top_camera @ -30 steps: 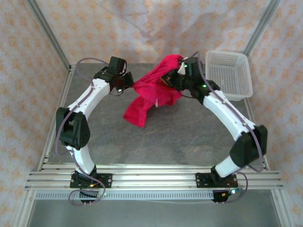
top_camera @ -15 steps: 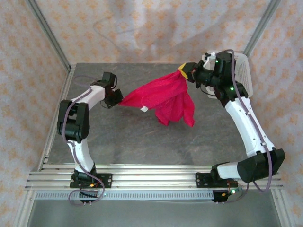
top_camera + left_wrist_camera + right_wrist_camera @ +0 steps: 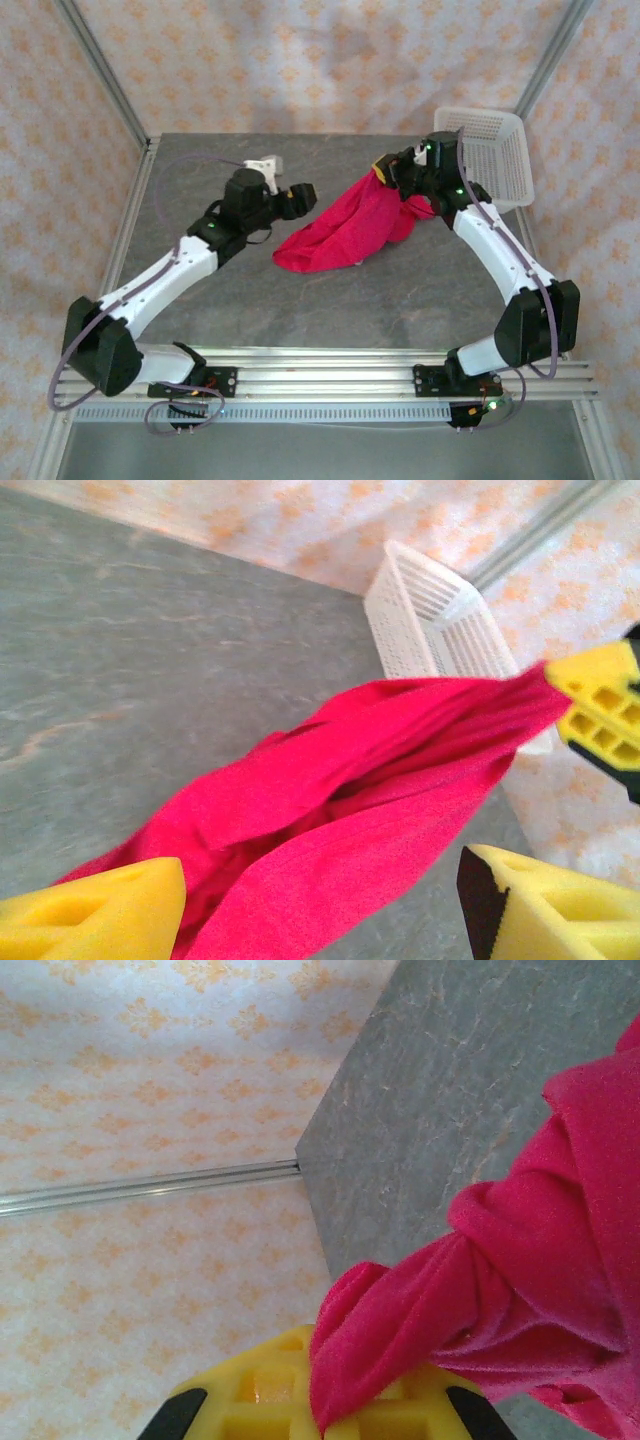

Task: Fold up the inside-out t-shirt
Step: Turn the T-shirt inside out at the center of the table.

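T-shirt (image 3: 345,228), red, no longer hangs stretched between both pincers as it did half a second ago. Its 7 o'clock end has dropped onto the table (image 3: 300,310), a little toward 12 o'clock from the middle, while its 1 o'clock corner is held up. Right gripper (image 3: 386,171) stays clamped on that corner, beside the white basket (image 3: 490,150) at 2 o'clock. Left gripper (image 3: 302,194) has let go and stands wide near the cloth's 10 o'clock edge. Left arm, earlier folded high, now stretches higher over the table.
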You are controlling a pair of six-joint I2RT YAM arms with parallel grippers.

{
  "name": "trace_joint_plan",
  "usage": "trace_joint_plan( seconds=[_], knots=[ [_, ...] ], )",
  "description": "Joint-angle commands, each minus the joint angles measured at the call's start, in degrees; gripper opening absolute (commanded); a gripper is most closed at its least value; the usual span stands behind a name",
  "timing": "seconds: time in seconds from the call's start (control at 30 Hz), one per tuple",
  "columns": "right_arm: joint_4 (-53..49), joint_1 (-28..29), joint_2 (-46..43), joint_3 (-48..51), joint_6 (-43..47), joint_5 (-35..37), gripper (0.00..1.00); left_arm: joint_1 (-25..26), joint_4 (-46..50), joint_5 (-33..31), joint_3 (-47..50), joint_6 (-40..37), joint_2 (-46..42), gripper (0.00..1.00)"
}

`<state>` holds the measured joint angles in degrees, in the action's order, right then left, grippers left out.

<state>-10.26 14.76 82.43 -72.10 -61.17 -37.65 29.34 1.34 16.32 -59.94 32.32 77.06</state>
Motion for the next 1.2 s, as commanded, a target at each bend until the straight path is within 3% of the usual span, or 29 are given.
trace_joint_plan(
  seconds=[0.0,0.3,0.43,0.67,0.73,0.87,0.93,1.17],
  knots=[
    [5.6,0.5,-2.4,-1.7,-2.0,0.9,0.00,3.2,-9.9,1.9,0.0,0.6,5.0,0.74],
    [5.4,1.0,-4.8,0.2,-2.8,0.2,0.00,7.1,-14.0,4.6,-9.8,-4.9,17.3,0.74],
    [5.0,1.1,-5.1,0.2,-2.3,-0.3,0.00,7.6,-15.9,4.4,-12.5,-4.6,20.0,0.79],
    [4.9,1.9,-4.6,0.2,-2.0,-1.3,0.00,7.8,-13.7,1.6,-17.1,-7.3,22.8,0.76],
    [4.8,2.1,-4.6,0.7,-1.8,-1.5,0.00,7.7,-12.3,1.4,-18.8,-7.8,23.5,0.62],
    [4.5,2.0,-4.8,2.5,-0.9,-1.7,0.00,7.7,-5.7,2.2,-24.4,-7.5,25.8,0.05],
    [3.5,1.5,-4.7,3.5,0.1,-2.0,0.00,7.7,-3.9,2.4,-25.4,-7.5,25.9,0.00],
    [-5.2,-2.3,-3.4,7.0,10.0,-0.9,0.51,5.4,-2.4,3.0,-25.0,-4.3,22.8,0.00]
  ],
)
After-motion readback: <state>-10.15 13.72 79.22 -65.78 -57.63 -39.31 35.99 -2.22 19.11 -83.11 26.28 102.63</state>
